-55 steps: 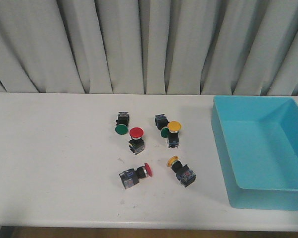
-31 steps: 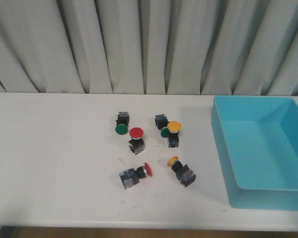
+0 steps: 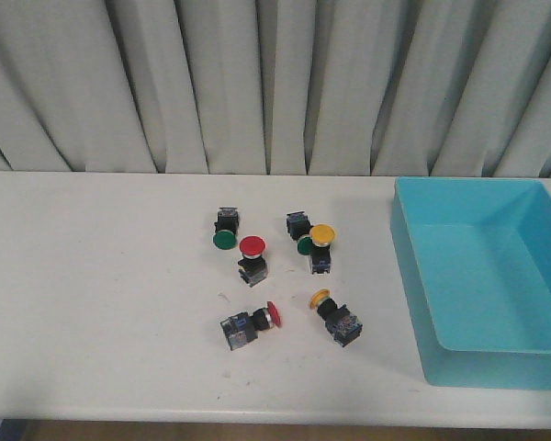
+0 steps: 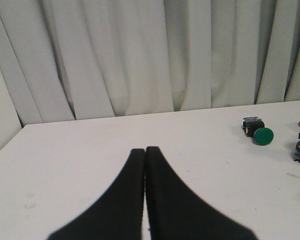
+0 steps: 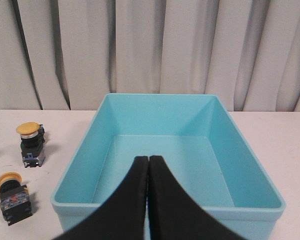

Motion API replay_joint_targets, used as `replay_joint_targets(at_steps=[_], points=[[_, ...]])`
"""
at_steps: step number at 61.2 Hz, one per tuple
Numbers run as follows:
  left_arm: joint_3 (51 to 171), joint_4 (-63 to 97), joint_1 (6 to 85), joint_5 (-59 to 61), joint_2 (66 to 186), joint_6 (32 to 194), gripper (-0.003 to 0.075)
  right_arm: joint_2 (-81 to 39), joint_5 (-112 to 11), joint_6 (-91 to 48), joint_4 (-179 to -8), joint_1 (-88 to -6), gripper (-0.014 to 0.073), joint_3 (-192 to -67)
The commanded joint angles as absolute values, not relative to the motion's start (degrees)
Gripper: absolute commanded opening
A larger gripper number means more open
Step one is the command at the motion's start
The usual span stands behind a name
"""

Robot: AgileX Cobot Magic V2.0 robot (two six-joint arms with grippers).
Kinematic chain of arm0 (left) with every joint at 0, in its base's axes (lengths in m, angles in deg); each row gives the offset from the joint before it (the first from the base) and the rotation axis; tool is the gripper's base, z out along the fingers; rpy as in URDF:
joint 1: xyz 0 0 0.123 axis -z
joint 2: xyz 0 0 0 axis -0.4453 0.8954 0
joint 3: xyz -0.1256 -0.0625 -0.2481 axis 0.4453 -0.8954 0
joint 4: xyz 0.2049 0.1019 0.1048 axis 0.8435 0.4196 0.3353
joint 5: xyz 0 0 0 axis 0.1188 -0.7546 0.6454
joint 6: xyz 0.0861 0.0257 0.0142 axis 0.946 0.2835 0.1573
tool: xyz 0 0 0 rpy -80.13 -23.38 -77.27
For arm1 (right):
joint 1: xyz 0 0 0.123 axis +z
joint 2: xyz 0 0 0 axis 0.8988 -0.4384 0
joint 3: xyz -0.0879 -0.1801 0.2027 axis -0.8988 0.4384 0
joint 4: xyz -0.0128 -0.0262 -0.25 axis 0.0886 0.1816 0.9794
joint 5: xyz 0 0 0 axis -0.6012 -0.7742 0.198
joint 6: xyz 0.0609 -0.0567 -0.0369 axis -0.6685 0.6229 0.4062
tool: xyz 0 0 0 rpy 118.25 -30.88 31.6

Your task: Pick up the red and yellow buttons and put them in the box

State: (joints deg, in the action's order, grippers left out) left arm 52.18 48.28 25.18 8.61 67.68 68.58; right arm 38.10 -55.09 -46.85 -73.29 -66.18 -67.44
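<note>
- Six push-button switches sit clustered at the middle of the white counter (image 3: 101, 303), with pleated grey curtains (image 3: 257, 83) hanging behind.
- At the rear of the cluster we see a green-capped button (image 3: 224, 231) lying on its side, cap toward us, and a second green button (image 3: 300, 234) just beside an upright yellow button (image 3: 321, 244), their caps touching or nearly so.
- An upright red button (image 3: 252, 258) stands between those two groups, slightly nearer to us.
- Closest to the counter's front edge, a second red button (image 3: 248, 324) lies on its side with its cap pointing right, and a second yellow button (image 3: 335, 315) lies tilted, cap toward the rear left.
- The turquoise box (image 3: 413, 266) rests at the right end of the counter, apart from the buttons, with nothing inside it.
- Our left end effector (image 4: 145, 151) shows fingers pressed together, gripping nothing, over bare counter to the left of the cluster.
- Our right end effector (image 5: 148, 160) is likewise closed tight and carrying nothing, poised at the box's near wall, the two yellow buttons off to its side.
</note>
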Motion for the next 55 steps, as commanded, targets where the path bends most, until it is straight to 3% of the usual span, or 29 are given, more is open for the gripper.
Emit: replay_joint_targets(at_steps=[1, 21, 28, 37, 42, 50, 55], points=[[49.39, 47.84, 25.24, 12.5, 66.89, 68.58, -0.0006, 38.61, -59.15, -46.61, -73.06, -66.05, -0.0008, -67.02], [49.39, 47.85, 25.24, 12.77, 66.89, 68.58, -0.0006, 38.61, -60.41, -46.48, -72.44, -66.05, -0.0008, -67.15], [49.88, 44.28, 25.24, 21.98, 66.89, 64.32, -0.0006, 38.61, -71.17, -47.94, -73.54, -65.49, -0.0008, -70.65], [58.5, 48.51, 27.04, 30.27, 67.89, 61.85, -0.0006, 37.67, -82.4, -48.22, -70.99, -64.17, -0.0008, -84.84], [68.05, 50.61, 27.52, 26.92, 72.74, 60.1, -0.0006, 32.63, -76.01, -49.39, -70.82, -64.17, -0.0008, -96.16], [82.76, 53.1, 28.39, 16.25, 88.36, 59.9, -0.0006, 17.24, -51.79, -49.78, -71.06, -64.1, -0.0008, -115.49], [88.8, 53.85, 30.01, 14.15, 96.9, 59.9, -0.0006, 8.04, -42.81, -48.52, -71.2, -64.1, -0.0008, -122.75]])
